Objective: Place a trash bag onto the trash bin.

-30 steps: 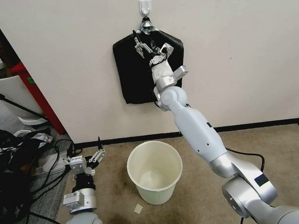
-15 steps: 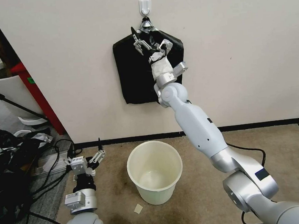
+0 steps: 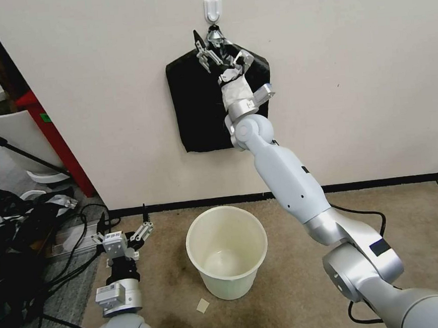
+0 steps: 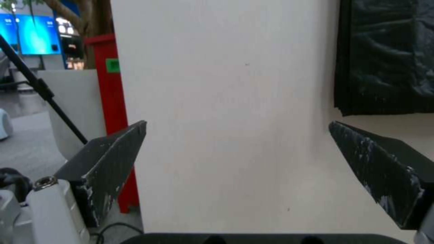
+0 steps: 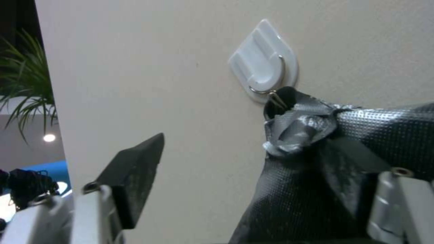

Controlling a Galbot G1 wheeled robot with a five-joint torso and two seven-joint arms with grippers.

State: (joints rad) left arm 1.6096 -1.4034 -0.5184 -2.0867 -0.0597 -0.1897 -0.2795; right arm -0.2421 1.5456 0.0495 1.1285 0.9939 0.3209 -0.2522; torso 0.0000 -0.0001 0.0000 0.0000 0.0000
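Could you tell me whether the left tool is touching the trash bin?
Apart. The head view shows bare carpet between the open left tool and the trash bin, which stands to its right.

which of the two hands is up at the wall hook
The right hand, raised to the taped top of the black pack hanging from the white hook, fingers open. The left hand sits low by the bin.

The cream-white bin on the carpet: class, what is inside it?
The trash bin holds nothing visible; no bag lines it. Its pale floor shows, though the near wall hides some. The right tool is up at the wall hook.
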